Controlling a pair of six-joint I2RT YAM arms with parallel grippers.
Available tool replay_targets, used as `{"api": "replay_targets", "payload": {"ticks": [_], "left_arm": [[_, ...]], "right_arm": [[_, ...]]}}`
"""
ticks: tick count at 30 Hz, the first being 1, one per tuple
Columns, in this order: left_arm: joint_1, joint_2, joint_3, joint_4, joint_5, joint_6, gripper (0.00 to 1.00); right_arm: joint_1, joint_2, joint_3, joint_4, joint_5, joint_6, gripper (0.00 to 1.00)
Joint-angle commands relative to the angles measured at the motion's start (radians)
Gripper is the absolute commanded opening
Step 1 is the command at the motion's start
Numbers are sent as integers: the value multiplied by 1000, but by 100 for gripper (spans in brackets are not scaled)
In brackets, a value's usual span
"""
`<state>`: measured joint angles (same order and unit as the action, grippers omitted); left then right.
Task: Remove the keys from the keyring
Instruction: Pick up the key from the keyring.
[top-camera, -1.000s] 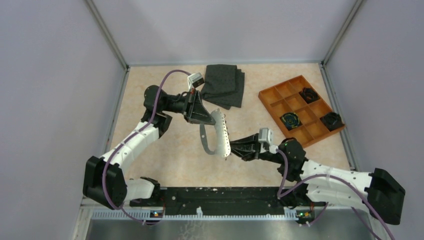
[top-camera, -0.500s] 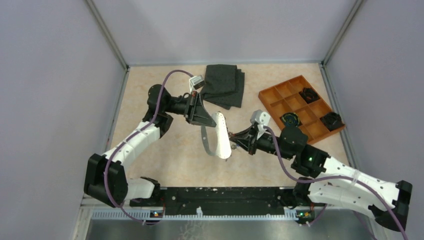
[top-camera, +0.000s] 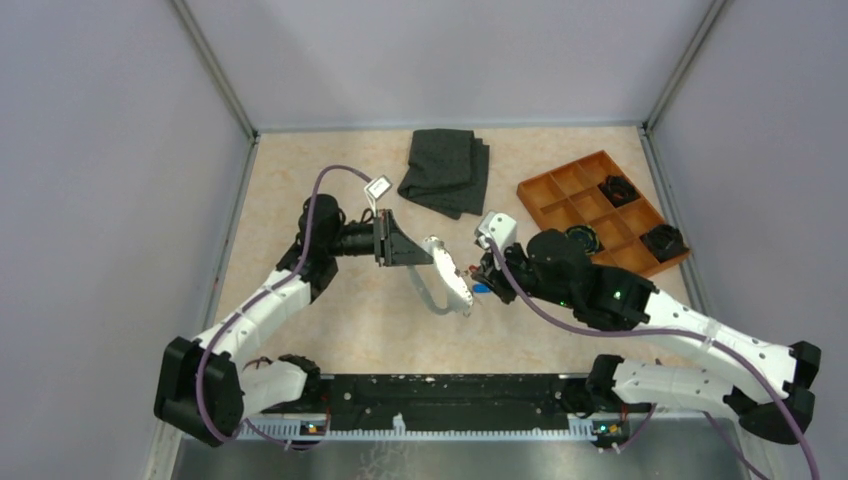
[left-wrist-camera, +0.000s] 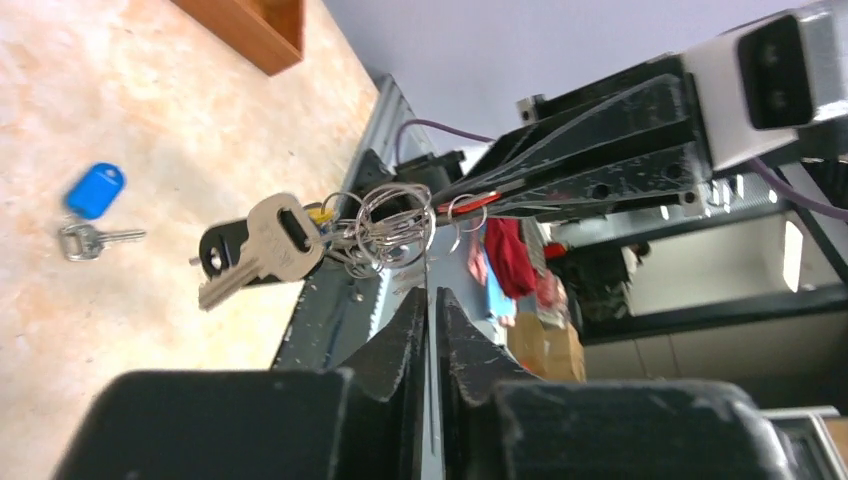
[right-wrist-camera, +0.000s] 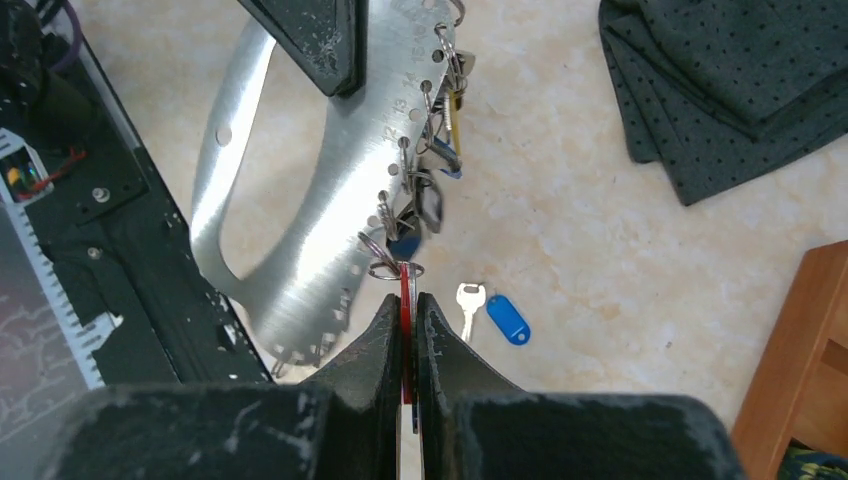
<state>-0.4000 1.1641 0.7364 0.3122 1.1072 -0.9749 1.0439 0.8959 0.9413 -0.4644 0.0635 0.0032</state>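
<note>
Your right end effector (right-wrist-camera: 404, 300) has swung over to the keyring (right-wrist-camera: 300, 220), pinching a red key (right-wrist-camera: 405, 280). Your left end effector (left-wrist-camera: 432, 295) clamps the keyring.

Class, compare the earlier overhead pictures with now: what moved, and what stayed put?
The right gripper tipped downward beside the keyring as its arm swung forward, jaws shut on a red tag. The left gripper, holding the keyring, moved lower. Cloth and tray stayed.
</note>
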Motion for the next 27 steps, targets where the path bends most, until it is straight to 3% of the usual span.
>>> {"api": "replay_targets", "payload": {"ticks": [1, 4, 9, 17, 23, 27], "left_arm": [[3, -85, -74, 71, -141, 80, 16], [2, -103, -117, 95, -187, 94, 22], [1, -120, -184, 159, -228, 85, 43], [2, -170, -204, -6, -390, 207, 65], [3, -266, -259, -47, -533, 272, 69], [1, -365, -279, 41, -539, 333, 68]], "right_arm": [[26, 47, 116, -90, 61, -82, 0], [61, 67, 145, -100, 112, -131, 0], [108, 84, 174, -84, 164, -210, 0], [140, 77, 195, -51, 220, -320, 0], [142, 39, 182, -8, 198, -372, 0], [142, 10, 163, 9, 144, -397, 0]]}}
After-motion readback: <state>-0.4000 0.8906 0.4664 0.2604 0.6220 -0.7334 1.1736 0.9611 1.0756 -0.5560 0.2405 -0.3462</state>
